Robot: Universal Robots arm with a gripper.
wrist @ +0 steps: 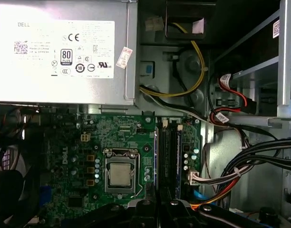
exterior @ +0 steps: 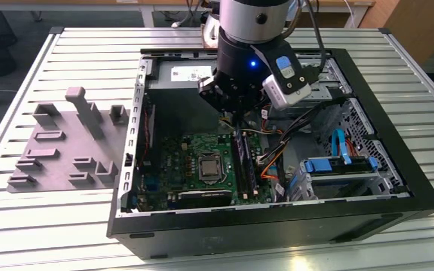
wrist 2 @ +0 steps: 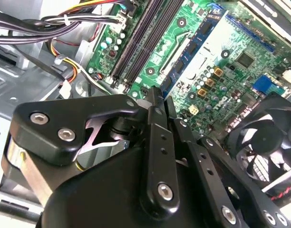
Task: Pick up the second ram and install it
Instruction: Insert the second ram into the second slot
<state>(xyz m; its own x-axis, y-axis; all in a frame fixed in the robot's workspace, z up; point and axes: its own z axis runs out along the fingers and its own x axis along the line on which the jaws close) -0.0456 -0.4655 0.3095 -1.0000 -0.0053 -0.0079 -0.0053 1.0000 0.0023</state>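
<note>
Inside the open computer case, my gripper hangs over the far end of the black memory slots on the green motherboard. A long dark stick, which I take for the second ram, stands on edge along those slots, held between my fingertips. In the second wrist view my gripper is nearly shut, its fingers closed on the stick, above the slots. The first wrist view has my gripper at its lower edge.
A grey tray with upright pegs lies on the slatted table at the exterior view's left. Cable bundles run beside the slots. A blue drive cage, the power supply, the CPU socket and a fan crowd the case.
</note>
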